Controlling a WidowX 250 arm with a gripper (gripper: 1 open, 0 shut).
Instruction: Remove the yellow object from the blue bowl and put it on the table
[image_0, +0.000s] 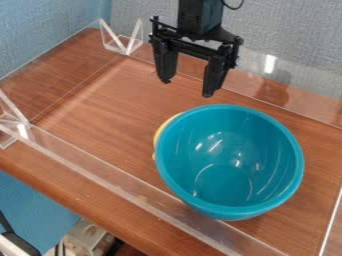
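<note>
Gripper (190, 73) fingers apart, nothing held. Yellow object (162, 130) outside blue bowl (230, 160); placement apparently done. Next: retreat, avoiding rim.

We see the blue bowl (230, 162), deep, round and glossy teal with a smooth plain inside, sitting upright with its open top facing up on the table (94, 100), a reddish-brown wood-grain top edged by low clear walls. Of the yellow object (162, 130) we catch only a thin curved edge, yellow-orange, showing past the bowl's rim on the side toward the left of the view; the bowl hides the rest, so we can't quite tell its full shape or whether the two touch.
</note>
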